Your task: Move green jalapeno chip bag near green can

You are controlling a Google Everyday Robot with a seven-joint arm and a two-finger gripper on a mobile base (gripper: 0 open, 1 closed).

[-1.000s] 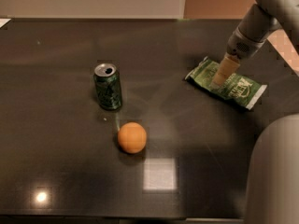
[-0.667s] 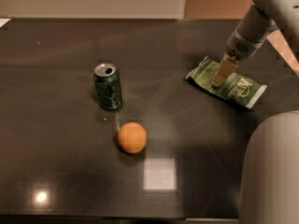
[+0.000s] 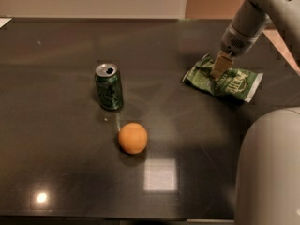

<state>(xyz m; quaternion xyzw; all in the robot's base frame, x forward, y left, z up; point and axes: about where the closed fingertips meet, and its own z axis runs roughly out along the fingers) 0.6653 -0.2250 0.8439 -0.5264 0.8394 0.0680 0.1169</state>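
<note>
The green jalapeno chip bag [image 3: 232, 82] lies flat on the dark table at the right, with its white sealed end toward the right. My gripper [image 3: 217, 72] comes down from the upper right onto the bag's left half. Its tan fingers [image 3: 220, 63] are shut on the crinkled bag, which still rests on the table. The green can [image 3: 108, 87] stands upright at centre left with its silver top open, far to the left of the bag.
An orange ball [image 3: 132, 138] lies in front of the can, slightly to its right. The robot's pale body [image 3: 269, 172] fills the lower right corner. The dark table [image 3: 56, 163] runs to a pale wall at the back.
The gripper has shifted slightly sideways on the bag's left half and its fingers have drawn together. The bag has shifted slightly left; the can and ball have stayed in place.
</note>
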